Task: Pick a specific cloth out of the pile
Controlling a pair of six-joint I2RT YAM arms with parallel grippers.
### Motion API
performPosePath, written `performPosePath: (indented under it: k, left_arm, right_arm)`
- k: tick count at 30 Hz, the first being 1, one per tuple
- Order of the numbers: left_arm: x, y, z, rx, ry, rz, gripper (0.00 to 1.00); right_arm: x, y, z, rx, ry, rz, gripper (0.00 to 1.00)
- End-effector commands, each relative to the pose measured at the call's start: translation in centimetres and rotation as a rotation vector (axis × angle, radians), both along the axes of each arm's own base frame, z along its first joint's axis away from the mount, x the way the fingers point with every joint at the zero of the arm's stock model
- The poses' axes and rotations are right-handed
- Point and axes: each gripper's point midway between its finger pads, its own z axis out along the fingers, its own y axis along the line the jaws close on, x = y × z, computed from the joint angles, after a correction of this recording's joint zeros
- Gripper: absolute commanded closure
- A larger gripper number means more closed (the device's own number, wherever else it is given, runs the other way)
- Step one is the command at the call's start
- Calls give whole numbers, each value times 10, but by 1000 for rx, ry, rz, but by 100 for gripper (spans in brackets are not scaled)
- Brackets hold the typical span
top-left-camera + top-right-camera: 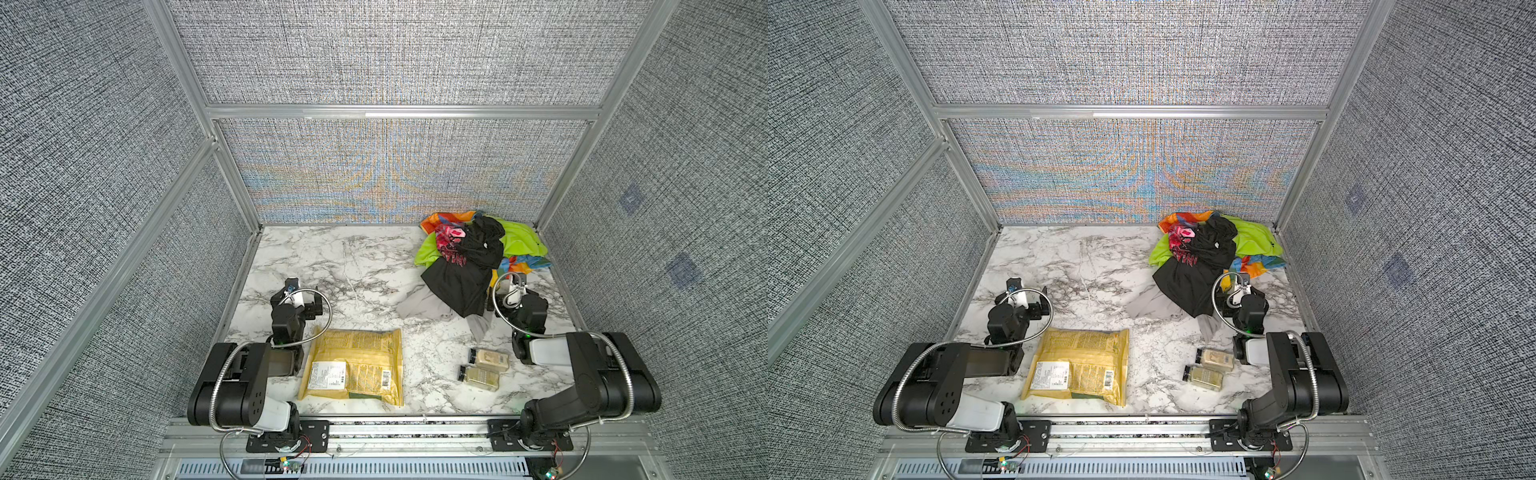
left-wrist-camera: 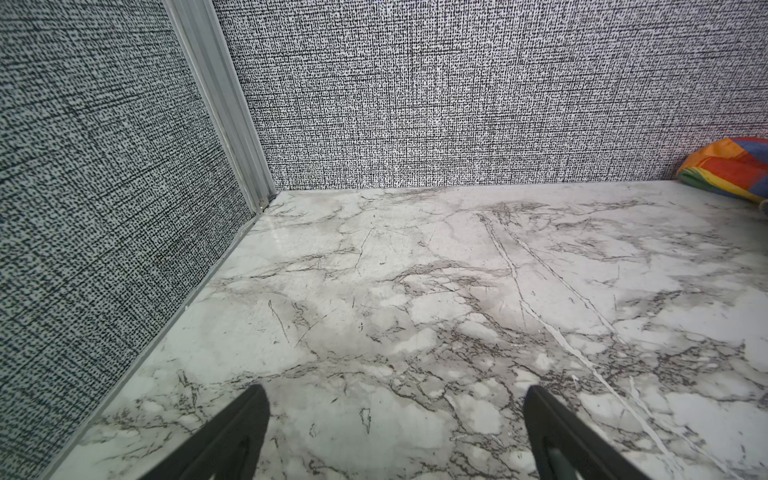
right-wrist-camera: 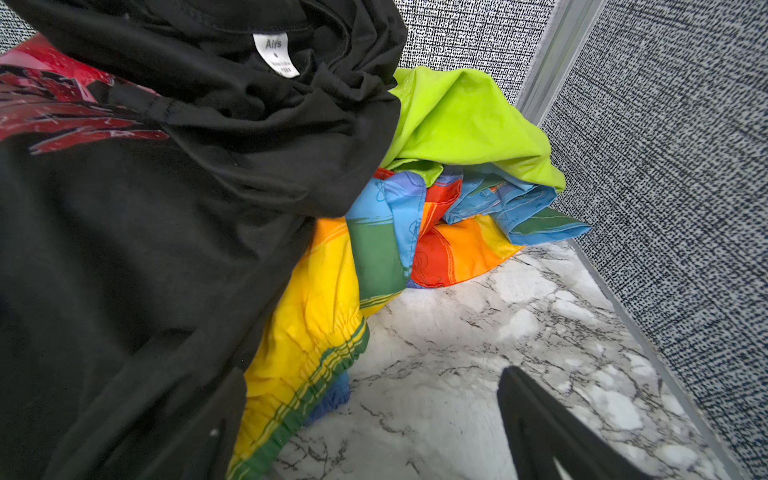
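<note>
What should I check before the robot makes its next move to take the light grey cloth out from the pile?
1. Right gripper open: ok, its fingers stand apart.
2. Left gripper open and empty: ok, over the bare table.
3. Grey cloth visible: ok, parts stick out at the near side of the pile.
4. Grey cloth free to pull: not ok, the black garment lies on it.
5. Right gripper aimed at it: not ok, the right wrist view shows only black garment, rainbow cloth and lime cloth.
6. Two bottles out of the way: ok, lying apart.
</note>
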Motion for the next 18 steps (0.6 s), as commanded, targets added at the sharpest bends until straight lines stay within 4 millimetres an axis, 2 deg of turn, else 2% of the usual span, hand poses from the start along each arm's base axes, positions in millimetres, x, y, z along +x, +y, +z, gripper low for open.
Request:
performPosePath:
  k: [1,7,10,12,15,18]
  left_arm:
    - [-1,0,14,-6,-63,-2,1]
    - [-9,2,23,-3,-94,9,1]
    - [-5,4,35,-3,-62,47,1]
    - [-2,6,52,-45,-61,76,1]
    - [3,-5,92,-146,-124,29,1]
    - [15,-17,122,-233,-125,-24,1]
  right_arm:
    - [0,-3,9,8,-41,-20,1]
    - [-10,-8,24,13,-89,-51,1]
    - [-13,-12,43,12,-101,-77,1]
    - [-16,-15,59,23,-106,-96,1]
    - [-22,-12,90,53,-149,-94,1]
    - [-23,-9,117,124,-148,-111,1]
